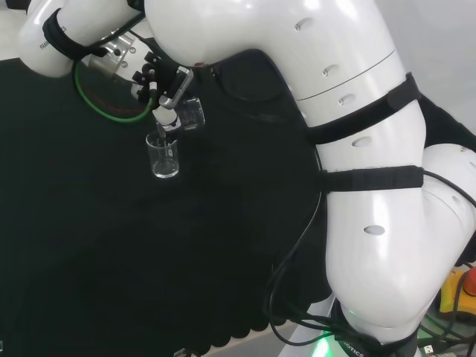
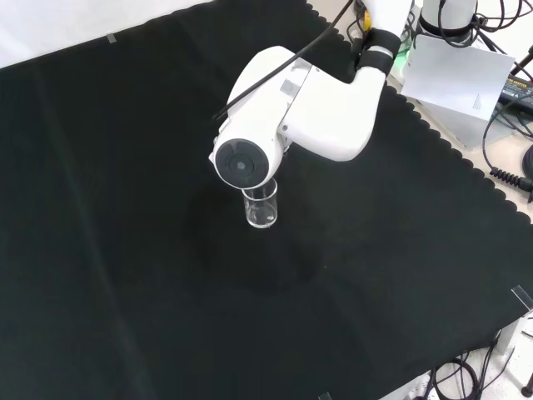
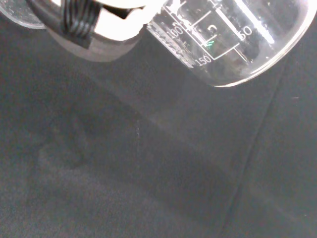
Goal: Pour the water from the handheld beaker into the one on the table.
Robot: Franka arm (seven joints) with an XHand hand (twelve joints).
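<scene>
Hand [image 1: 160, 85] positioned at 10 o'clock in the head view, fingers curled round the handheld beaker [image 1: 190, 113]. Handheld beaker tilted steeply, nearly on its side, mouth directed toward 8 o'clock, just above the table beaker [image 1: 163, 156]. Table beaker upright on the black cloth [image 1: 111, 245], at 7 o'clock from the hand, rim just below the tilted mouth; whether the two rims touch cannot be told. Water level in either vessel not discernible.

Front view: table beaker [image 2: 261, 207] near centre, slightly toward 12 o'clock, partly covered at its upper edge by the white arm link [image 2: 291, 117] with round grey cap [image 2: 240, 165]. Link extends from the cap toward 1 o'clock. Black cloth [image 2: 125, 275] bare around the beaker.

Wrist view: handheld beaker [image 3: 233, 39] close and large, printed graduation marks visible on its clear wall, dark finger [image 3: 79, 25] beside it. Black cloth [image 3: 148, 163] beneath.

Green cable [image 1: 111, 111] looped at 9 o'clock from the hand in the head view.
</scene>
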